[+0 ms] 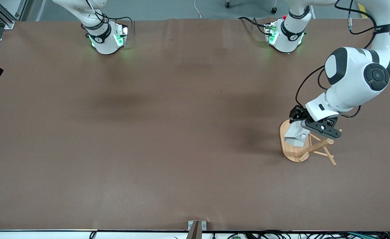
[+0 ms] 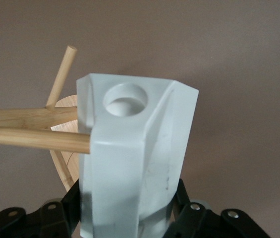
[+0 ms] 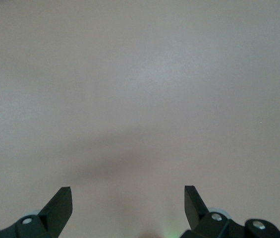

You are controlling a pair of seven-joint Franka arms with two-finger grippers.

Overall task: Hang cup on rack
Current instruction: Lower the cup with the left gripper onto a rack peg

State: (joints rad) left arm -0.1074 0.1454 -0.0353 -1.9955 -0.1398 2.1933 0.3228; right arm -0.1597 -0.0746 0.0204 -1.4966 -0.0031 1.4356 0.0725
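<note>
My left gripper (image 1: 302,127) is shut on the white faceted cup (image 1: 296,136) and holds it over the bamboo rack (image 1: 289,151), at the left arm's end of the table. In the left wrist view the cup (image 2: 135,158) sits between my black fingers (image 2: 184,198), with its handle hole (image 2: 126,99) showing and no peg in it. One rack peg (image 2: 35,138) ends at the edge of the handle. The rack's post (image 2: 26,116) lies beside the cup. My right gripper (image 3: 128,198) is open and empty over bare table; it does not show in the front view.
The brown table mat (image 1: 168,132) covers the whole table. The two arm bases (image 1: 107,38) stand along the table edge farthest from the front camera. Several rack pegs (image 1: 327,156) stick out toward the front camera.
</note>
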